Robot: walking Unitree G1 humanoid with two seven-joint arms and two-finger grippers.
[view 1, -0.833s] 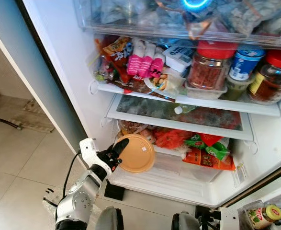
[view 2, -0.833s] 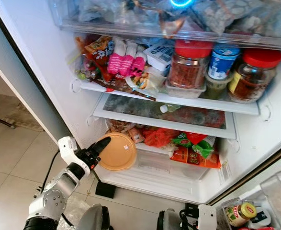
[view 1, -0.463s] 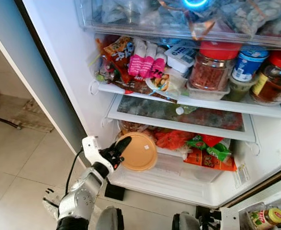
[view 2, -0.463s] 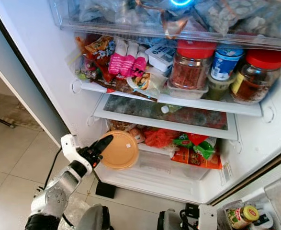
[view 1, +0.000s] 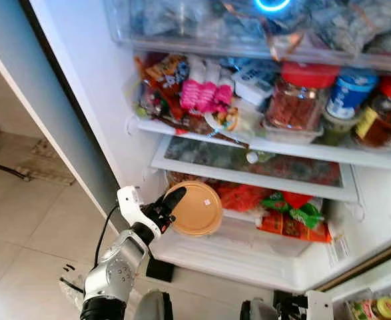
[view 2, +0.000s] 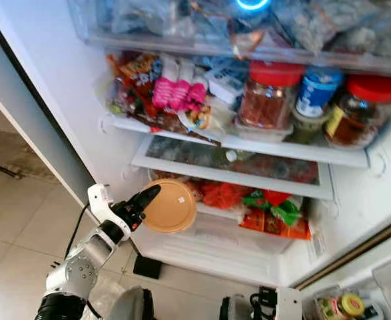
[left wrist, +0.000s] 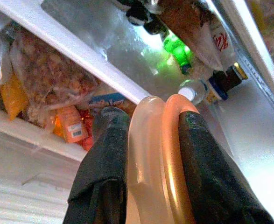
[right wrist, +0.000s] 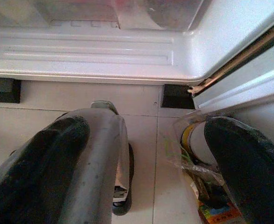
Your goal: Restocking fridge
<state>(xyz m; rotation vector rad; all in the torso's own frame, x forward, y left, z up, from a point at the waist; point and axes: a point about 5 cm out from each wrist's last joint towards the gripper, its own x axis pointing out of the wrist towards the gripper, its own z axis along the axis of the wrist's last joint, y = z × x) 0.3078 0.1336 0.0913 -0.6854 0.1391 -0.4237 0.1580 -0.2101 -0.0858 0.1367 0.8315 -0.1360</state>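
Observation:
My left gripper (view 1: 171,201) is shut on a round flat container with an orange lid (view 1: 196,209), held on edge in front of the fridge's lower left. The container overlaps the left end of the bottom drawer (view 1: 248,240), just under the glass shelf (view 1: 248,168). In the left wrist view the container's rim (left wrist: 158,154) sits clamped between the two black fingers (left wrist: 109,144). My right gripper (right wrist: 141,140) hangs low over the floor by the fridge base, fingers spread wide with nothing held.
The upper shelf is crowded with red-lidded jars (view 1: 295,100), pink packets (view 1: 205,95) and snack bags. Red and green packets (view 1: 285,210) fill the drawer area. The fridge door (view 1: 42,120) stands open at right. A bag with a yellow-lidded jar (view 1: 376,308) sits in the door bin at right.
My left gripper has moved the orange-lidded container slightly, at about the same height. The camera has drifted a little; the grip is unchanged.

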